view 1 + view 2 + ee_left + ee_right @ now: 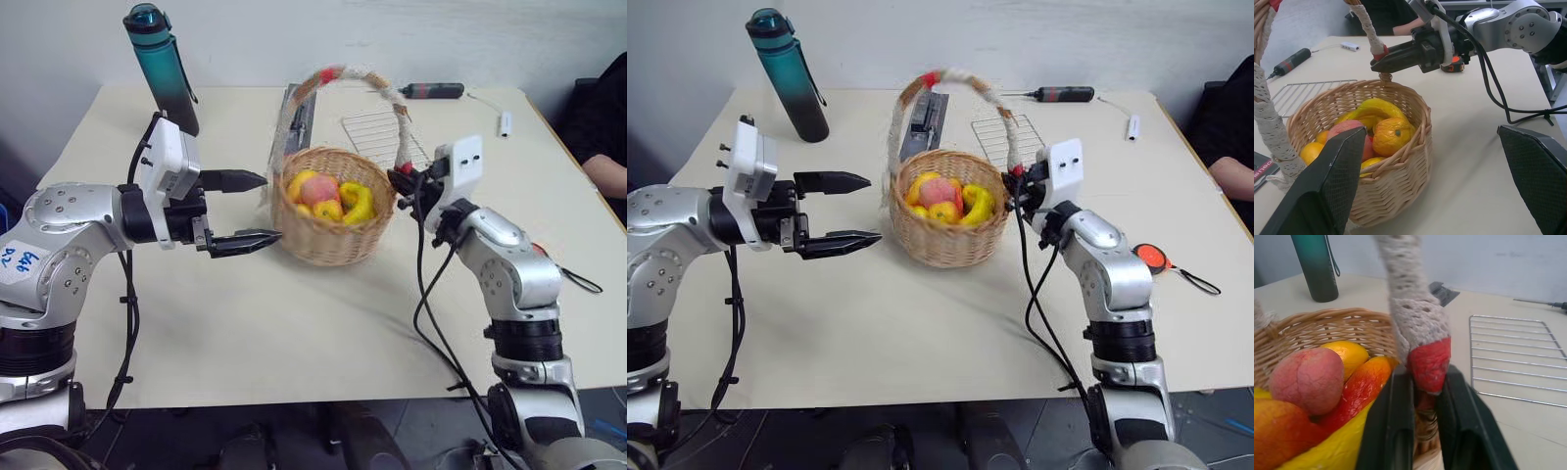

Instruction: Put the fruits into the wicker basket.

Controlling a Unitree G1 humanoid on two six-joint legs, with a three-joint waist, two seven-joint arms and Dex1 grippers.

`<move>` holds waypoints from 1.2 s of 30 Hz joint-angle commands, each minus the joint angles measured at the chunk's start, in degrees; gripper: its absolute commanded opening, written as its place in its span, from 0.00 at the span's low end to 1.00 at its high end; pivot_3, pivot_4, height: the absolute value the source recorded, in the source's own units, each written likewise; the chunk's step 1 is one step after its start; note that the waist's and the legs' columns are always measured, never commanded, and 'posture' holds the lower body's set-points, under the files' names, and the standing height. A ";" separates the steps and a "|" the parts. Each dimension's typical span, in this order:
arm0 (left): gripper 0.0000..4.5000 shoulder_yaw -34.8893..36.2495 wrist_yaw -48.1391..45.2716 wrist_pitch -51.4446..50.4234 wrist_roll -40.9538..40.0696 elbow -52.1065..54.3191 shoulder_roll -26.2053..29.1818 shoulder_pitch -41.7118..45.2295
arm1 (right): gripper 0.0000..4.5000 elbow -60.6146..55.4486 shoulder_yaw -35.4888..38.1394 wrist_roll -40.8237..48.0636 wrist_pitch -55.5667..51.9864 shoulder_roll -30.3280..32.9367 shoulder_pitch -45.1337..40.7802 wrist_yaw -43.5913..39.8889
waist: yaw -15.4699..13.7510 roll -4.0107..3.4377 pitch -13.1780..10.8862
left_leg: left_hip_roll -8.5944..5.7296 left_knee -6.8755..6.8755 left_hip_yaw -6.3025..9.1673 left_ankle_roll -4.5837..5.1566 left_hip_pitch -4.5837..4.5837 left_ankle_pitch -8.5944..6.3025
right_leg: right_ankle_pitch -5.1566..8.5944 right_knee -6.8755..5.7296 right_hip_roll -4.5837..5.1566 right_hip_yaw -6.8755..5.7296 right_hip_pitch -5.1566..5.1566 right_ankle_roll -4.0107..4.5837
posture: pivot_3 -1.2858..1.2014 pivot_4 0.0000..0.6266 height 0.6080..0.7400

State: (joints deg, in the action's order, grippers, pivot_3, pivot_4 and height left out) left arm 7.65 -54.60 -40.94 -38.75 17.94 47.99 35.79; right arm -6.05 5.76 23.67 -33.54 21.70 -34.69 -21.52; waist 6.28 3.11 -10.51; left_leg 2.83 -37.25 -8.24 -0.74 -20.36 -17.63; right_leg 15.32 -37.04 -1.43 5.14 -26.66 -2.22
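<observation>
I count one wicker basket (pixel 328 235) on the table (pixel 294 343). Inside it I count one pink peach (pixel 1308 379), one red-and-yellow mango (pixel 1359 387), one banana (pixel 1374 108), and at least two orange-coloured fruits (pixel 1392 136); the pile hides any others. Elsewhere I count one water bottle (pixel 162 69), one wire rack (pixel 1004 137), one screwdriver (pixel 1063 94), one tape measure (pixel 1154 258), and two grippers: left gripper (pixel 257 209), right gripper (pixel 1376 62).

The wicker basket (pixel 331 220) holds fruits (pixel 328 197), with the left gripper (pixel 257 209) spread wide just beside it.
</observation>
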 commanded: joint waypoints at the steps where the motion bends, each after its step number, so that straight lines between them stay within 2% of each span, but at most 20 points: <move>1: 1.00 0.24 -0.71 1.50 -0.33 0.09 -0.48 1.23 | 0.03 -7.19 7.37 3.50 1.95 1.43 1.80 0.28 | -0.09 0.00 0.00 | 0.00 0.00 0.00 0.00 -0.01 0.00 | 0.00 0.01 0.00 0.00 0.00 0.00 | 0.52 0.24 1.00; 5: 1.00 -0.22 -1.43 1.55 -0.39 -0.32 -0.98 1.23 | 0.03 -8.65 15.69 3.59 1.24 8.92 4.31 -0.31 | -0.20 -0.08 -0.05 | -0.04 -0.03 -0.02 0.03 -0.04 -0.02 | 0.00 0.04 0.05 0.01 0.00 -0.01 | 0.52 0.24 1.00; 8: 1.00 -1.70 -1.95 3.44 1.40 -1.06 -1.63 1.30 | 0.03 -4.53 20.24 2.49 1.57 16.40 6.35 -2.63 | -0.88 -0.08 -0.05 | -0.05 0.00 0.00 0.05 -0.03 -0.03 | 0.02 0.09 0.06 0.00 0.01 -0.04 | 0.52 0.24 1.00; 11: 1.00 -2.34 -2.30 4.26 1.54 -1.69 -2.67 1.70 | 0.03 1.93 22.41 0.41 5.10 21.01 7.84 -4.71 | -1.11 -0.08 -0.05 | -0.07 0.01 -0.02 0.05 0.04 -0.03 | 0.02 0.11 0.03 0.03 0.07 -0.04 | 0.52 0.24 1.00; 14: 1.00 -2.57 -2.31 4.76 1.04 -2.32 -4.07 2.41 | 0.03 8.53 21.91 -1.70 10.45 22.25 7.98 -6.76 | -0.51 -0.08 -0.05 | -0.05 0.00 -0.10 0.05 0.08 -0.02 | 0.02 0.11 -0.02 0.12 0.09 -0.04 | 0.52 0.24 1.00; 18: 1.00 -2.47 -2.12 4.55 0.65 -2.67 -5.47 2.90 | 0.03 17.56 22.20 -3.36 16.38 20.58 5.27 -5.37 | 0.30 -0.12 -0.07 | -0.07 0.00 -0.12 0.07 0.09 0.09 | 0.01 0.08 -0.02 0.20 0.11 -0.07 | 0.52 0.24 1.00; 22: 1.00 -1.18 -1.79 2.84 -1.41 -3.33 -6.44 3.35 | 0.32 19.99 22.53 -2.21 18.27 20.56 6.51 -7.59 | 0.27 -0.17 -0.09 | -0.08 0.01 -0.09 0.02 0.18 0.18 | 0.00 -0.02 -0.03 0.19 0.16 -0.09 | 0.52 0.24 1.00; 25: 1.00 -0.57 -4.17 0.18 -4.12 -3.39 -5.10 3.14 | 0.55 18.19 25.02 -0.78 17.15 22.56 9.53 -8.96 | 0.10 -0.17 -0.09 | -0.07 0.01 -0.07 0.00 0.17 0.19 | 0.00 -0.03 -0.02 0.18 0.16 -0.09 | 0.52 0.24 1.00; 28: 1.00 -1.05 -7.15 -0.14 -4.80 -3.94 -3.51 3.31 | 0.76 15.26 28.91 1.42 13.48 27.78 15.49 -13.98 | -0.11 -0.24 -0.13 | -0.07 0.03 -0.06 0.01 0.15 0.18 | 0.00 -0.01 -0.01 0.16 0.14 -0.09 | 0.52 0.24 1.00; 31: 1.00 -1.33 -8.68 0.33 -4.50 -5.25 -2.72 3.73 | 0.99 13.43 33.77 4.06 9.30 34.43 23.14 -22.69 | -0.48 -0.41 -0.13 | -0.12 0.02 -0.07 0.07 0.16 0.13 | 0.05 0.02 0.03 0.16 0.17 -0.17 | 0.52 0.24 1.00; 36: 1.00 -0.92 -12.41 2.19 -2.80 -9.59 -0.57 3.98 | 0.99 14.56 46.44 8.72 -0.67 46.10 35.37 -41.53 | -0.58 -0.44 -0.14 | -0.13 0.01 -0.08 0.10 0.22 0.10 | 0.09 0.14 0.00 0.18 0.30 -0.24 | 0.52 0.24 1.00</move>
State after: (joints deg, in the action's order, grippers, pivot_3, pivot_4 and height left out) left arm 5.27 -65.58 -40.27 -42.06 9.10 46.37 38.93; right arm 9.34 46.57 30.23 -31.53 65.09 0.40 -57.73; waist 5.70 2.66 -10.65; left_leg 2.69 -37.24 -8.34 -0.64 -20.13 -17.53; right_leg 15.42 -36.90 -1.44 5.33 -26.36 -2.46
